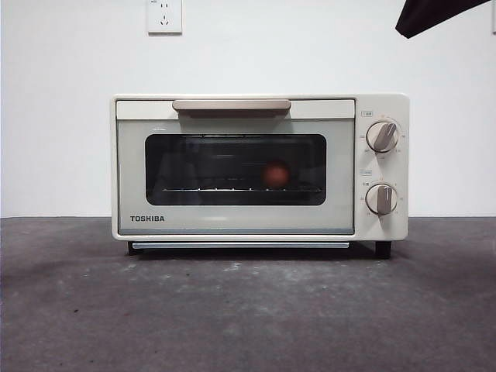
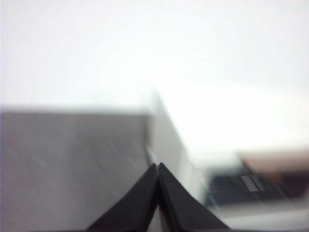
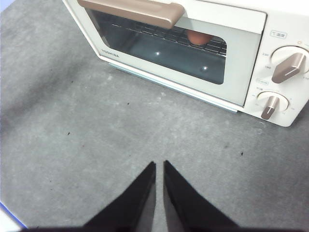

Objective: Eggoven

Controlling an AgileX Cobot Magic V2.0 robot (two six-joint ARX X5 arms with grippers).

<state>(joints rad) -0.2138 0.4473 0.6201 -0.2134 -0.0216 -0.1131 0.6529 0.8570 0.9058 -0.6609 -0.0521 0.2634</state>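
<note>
Right, egg (image 1: 276, 174) is inside the toaster oven (image 1: 260, 167), sitting on the wire rack behind the dark window, toward the knob side. Door looks shut. I'd judge the task essentially complete; what's left is getting clear.

Right gripper (image 3: 159, 166) hangs above the grey table (image 3: 72, 121) in front of the oven, jaws nearly together with a thin gap, holding nothing. Left gripper (image 2: 158, 166) is off the oven's far side, jaws pressed together, empty.

If I were finishing this: pull both arms straight back and up, stay off the tan handle (image 1: 231, 105) so the door doesn't pop, and avoid brushing the two knobs (image 1: 382, 136).

View differences: front shows the egg's spot on the rack square-on, but only a dark arm tip at the top corner. Right wrist view shows just a sliver of egg under the handle, plus the bare table between gripper and door. Left wrist view is blurred; it gives the oven's side panel and no egg.
</note>
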